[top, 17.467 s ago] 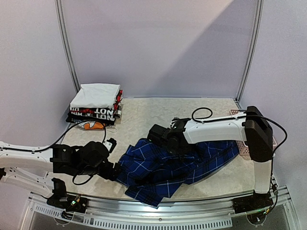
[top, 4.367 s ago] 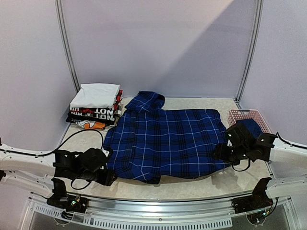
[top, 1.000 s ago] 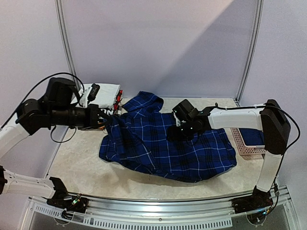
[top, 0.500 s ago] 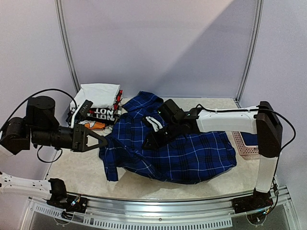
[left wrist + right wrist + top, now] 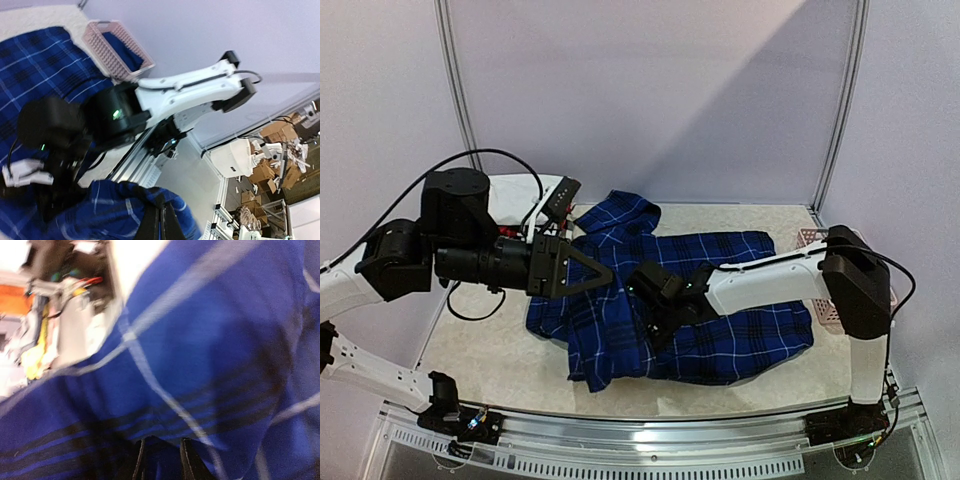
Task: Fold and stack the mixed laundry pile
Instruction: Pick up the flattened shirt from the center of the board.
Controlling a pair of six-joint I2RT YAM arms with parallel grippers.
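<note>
The dark-blue plaid shirt (image 5: 740,300) lies across the middle of the table, its left part lifted and bunched. My left gripper (image 5: 608,272) hangs above that side, pointing right, shut on a fold of the plaid cloth (image 5: 120,205). My right gripper (image 5: 655,312) reaches left across the shirt and presses into it. In the right wrist view its narrow jaws (image 5: 162,460) have plaid fabric (image 5: 200,355) between them. A navy garment (image 5: 124,47) lies inside the pink basket (image 5: 102,42).
The pink lattice basket (image 5: 808,238) stands at the table's right edge, mostly behind my right arm. The raised left arm blocks most of the back-left corner. The table's near rail (image 5: 650,452) runs along the front.
My left gripper has risen, lifting the shirt's left edge. My right gripper has slid toward the near side and opened partway on the cloth.
</note>
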